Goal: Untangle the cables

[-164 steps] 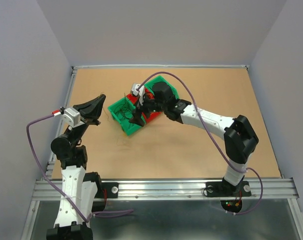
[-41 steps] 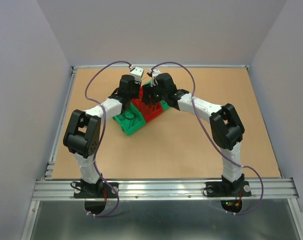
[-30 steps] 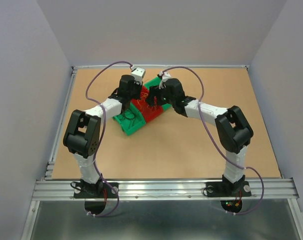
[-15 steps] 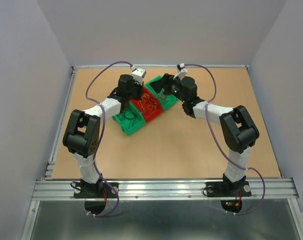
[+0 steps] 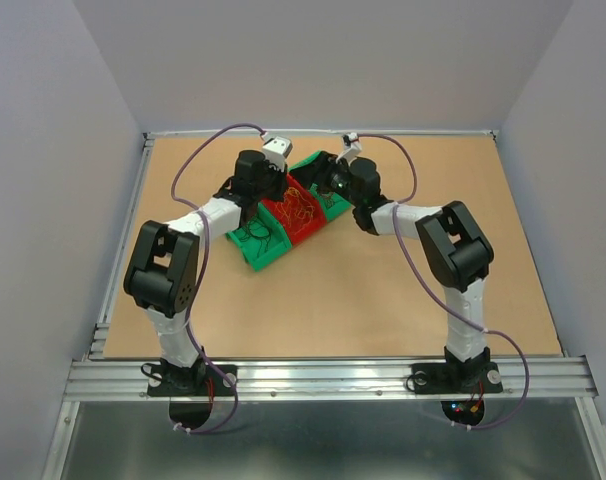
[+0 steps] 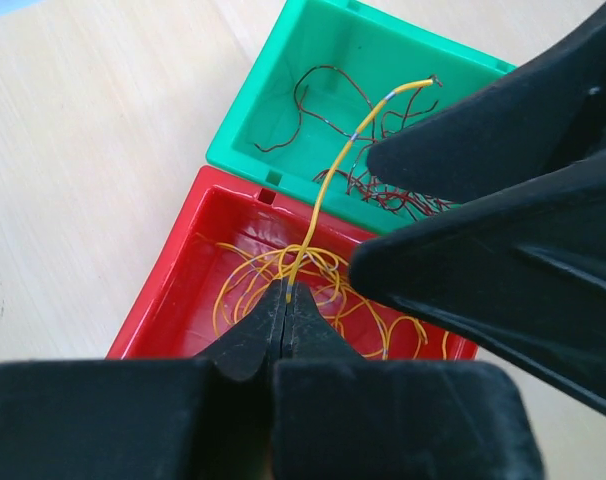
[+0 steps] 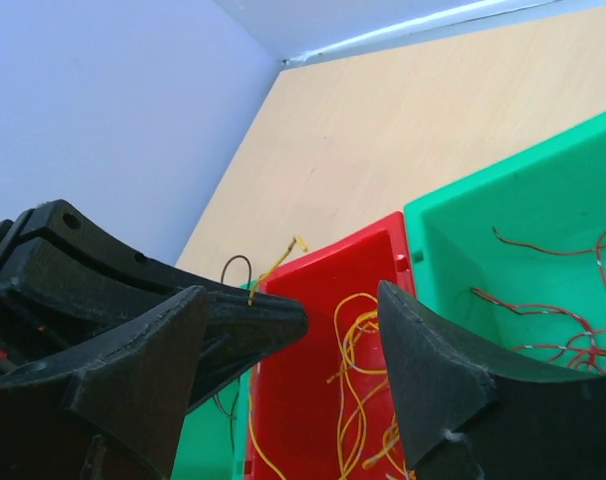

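Observation:
Three small bins stand in a row. The red bin holds orange-yellow cables. The far green bin holds red and dark cables. The near green bin holds dark cables. My left gripper is shut on one yellow cable and holds it above the red bin; the cable also shows in the right wrist view. My right gripper is open and empty, close beside the left gripper's fingers, over the far green bin's side.
The bins sit at the middle back of a tan tabletop. A metal rail runs along the near edge. Grey walls close in the left, right and back. Purple arm cables arch above both arms.
My right gripper has reached out toward the far green bin. My left gripper has come down from the left to over the red bin.

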`<act>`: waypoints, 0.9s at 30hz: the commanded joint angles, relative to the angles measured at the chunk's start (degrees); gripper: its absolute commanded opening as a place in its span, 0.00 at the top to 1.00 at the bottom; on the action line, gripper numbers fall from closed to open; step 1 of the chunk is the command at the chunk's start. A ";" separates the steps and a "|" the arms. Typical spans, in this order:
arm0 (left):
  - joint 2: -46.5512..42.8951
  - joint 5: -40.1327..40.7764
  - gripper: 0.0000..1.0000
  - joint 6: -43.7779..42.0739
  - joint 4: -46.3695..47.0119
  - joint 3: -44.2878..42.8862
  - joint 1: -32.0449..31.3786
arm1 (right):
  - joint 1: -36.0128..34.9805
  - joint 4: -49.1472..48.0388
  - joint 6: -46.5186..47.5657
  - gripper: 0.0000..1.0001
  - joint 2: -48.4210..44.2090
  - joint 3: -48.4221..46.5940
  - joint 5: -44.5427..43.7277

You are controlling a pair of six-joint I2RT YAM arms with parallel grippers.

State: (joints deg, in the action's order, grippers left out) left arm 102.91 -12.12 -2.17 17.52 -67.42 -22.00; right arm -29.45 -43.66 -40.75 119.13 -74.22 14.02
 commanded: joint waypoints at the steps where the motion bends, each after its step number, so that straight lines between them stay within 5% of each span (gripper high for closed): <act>1: -4.12 -1.50 0.97 0.15 2.70 0.62 0.38 | -1.40 -5.30 -0.38 0.29 1.01 -5.85 0.40; 8: -4.91 -2.91 0.97 -0.72 3.93 1.68 0.46 | -1.57 -5.82 -2.14 0.47 4.70 -9.10 0.22; 11: -5.35 -3.09 0.97 -0.81 4.45 2.11 0.38 | -1.75 -6.09 -2.58 0.73 5.58 -9.89 0.13; 12: -5.53 -3.00 0.96 -0.81 4.63 2.38 0.46 | -1.75 -6.09 -2.66 0.89 5.67 -9.90 0.13; 14: -5.97 -3.00 0.92 -0.99 4.80 2.55 0.47 | -1.92 -6.26 -2.49 0.99 5.24 -9.37 -0.48; 20: -8.33 -1.78 0.76 -0.47 6.55 4.30 1.60 | -1.84 -6.00 0.75 0.99 2.69 -5.77 -2.77; 24: -12.29 -6.85 0.43 3.56 13.15 8.78 6.78 | -1.84 -5.82 2.60 0.99 1.55 -3.93 -3.03; 27: -14.05 -9.93 0.38 4.98 14.38 9.23 8.63 | -1.84 -5.65 4.01 0.99 1.28 -3.31 -2.77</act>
State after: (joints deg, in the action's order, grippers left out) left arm 93.67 -17.21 -0.34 24.64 -59.22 -16.47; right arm -30.83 -46.15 -40.10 124.09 -79.57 12.29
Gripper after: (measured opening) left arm 0.601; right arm 0.023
